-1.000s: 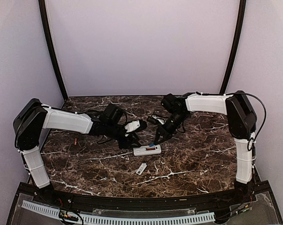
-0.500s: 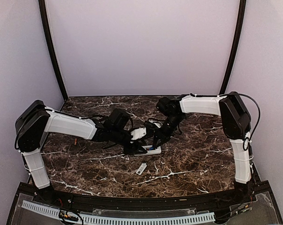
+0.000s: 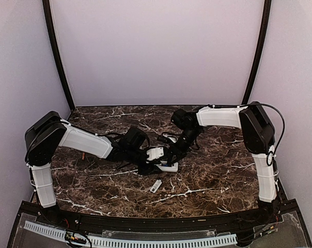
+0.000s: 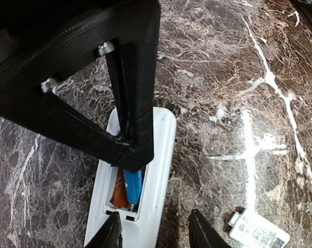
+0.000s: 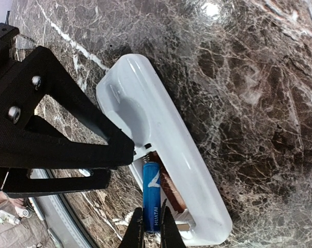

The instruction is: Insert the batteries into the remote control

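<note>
The white remote control lies face down mid-table with its battery bay open. In the right wrist view my right gripper is shut on a blue battery. The battery slants into the bay beside an orange battery, and its far end meets the spring. In the left wrist view my left gripper stands open over the remote control. One fingertip is above the casing and the other is off its right side. Its finger reaches the bay's spring end.
A small flat white loose piece lies on the dark marble just in front of the remote control, also seen as the labelled piece at the lower right. A tiny reddish item sits near the left arm. Both arms crowd the middle.
My left arm has swung right to the remote control and its jaws have widened. My right gripper has moved slightly down, bringing the blue battery into the bay.
</note>
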Tool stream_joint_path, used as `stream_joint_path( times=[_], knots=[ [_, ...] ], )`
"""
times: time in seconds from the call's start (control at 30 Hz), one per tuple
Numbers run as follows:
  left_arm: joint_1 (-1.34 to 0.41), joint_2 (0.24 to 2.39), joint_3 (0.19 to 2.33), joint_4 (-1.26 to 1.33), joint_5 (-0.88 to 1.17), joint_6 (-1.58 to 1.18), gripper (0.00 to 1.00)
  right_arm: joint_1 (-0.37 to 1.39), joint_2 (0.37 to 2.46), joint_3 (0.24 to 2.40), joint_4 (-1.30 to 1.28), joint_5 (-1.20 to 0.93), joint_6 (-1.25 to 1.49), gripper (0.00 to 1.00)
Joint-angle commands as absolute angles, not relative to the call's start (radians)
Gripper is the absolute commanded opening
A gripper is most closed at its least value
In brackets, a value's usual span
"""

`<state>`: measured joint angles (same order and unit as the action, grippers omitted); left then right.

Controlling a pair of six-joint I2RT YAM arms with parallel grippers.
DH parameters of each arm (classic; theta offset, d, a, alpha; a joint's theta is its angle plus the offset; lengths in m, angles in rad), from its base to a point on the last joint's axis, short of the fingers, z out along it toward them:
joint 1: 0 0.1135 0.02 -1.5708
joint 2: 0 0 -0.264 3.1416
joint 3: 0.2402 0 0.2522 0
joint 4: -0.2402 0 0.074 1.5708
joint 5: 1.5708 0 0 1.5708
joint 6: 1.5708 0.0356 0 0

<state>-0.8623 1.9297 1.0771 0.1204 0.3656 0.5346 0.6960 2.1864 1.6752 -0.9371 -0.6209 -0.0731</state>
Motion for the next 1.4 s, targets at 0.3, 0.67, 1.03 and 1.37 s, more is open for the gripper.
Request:
stream_joint_path(
  times=[0.3, 0.67, 1.03, 1.37],
  knots=[
    [-0.876, 1.969, 1.077, 0.191, 0.377, 0.541, 0.43, 0.707, 2.191, 1.598, -0.793, -0.689, 0.03, 0.0],
    [-0.879, 2.004, 1.078, 0.19, 0.412, 0.564, 0.34, 0.707, 2.195, 1.574, -0.742, -0.703, 0.051, 0.0],
    [-0.882, 2.013, 1.076, 0.142, 0.423, 0.591, 0.13, 0.706, 2.186, 1.568, -0.733, -0.693, 0.054, 0.0],
    [-0.88, 2.016, 1.071, 0.061, 0.387, 0.64, 0.01, 0.703, 2.168, 1.563, -0.732, -0.688, 0.054, 0.01]
  ],
)
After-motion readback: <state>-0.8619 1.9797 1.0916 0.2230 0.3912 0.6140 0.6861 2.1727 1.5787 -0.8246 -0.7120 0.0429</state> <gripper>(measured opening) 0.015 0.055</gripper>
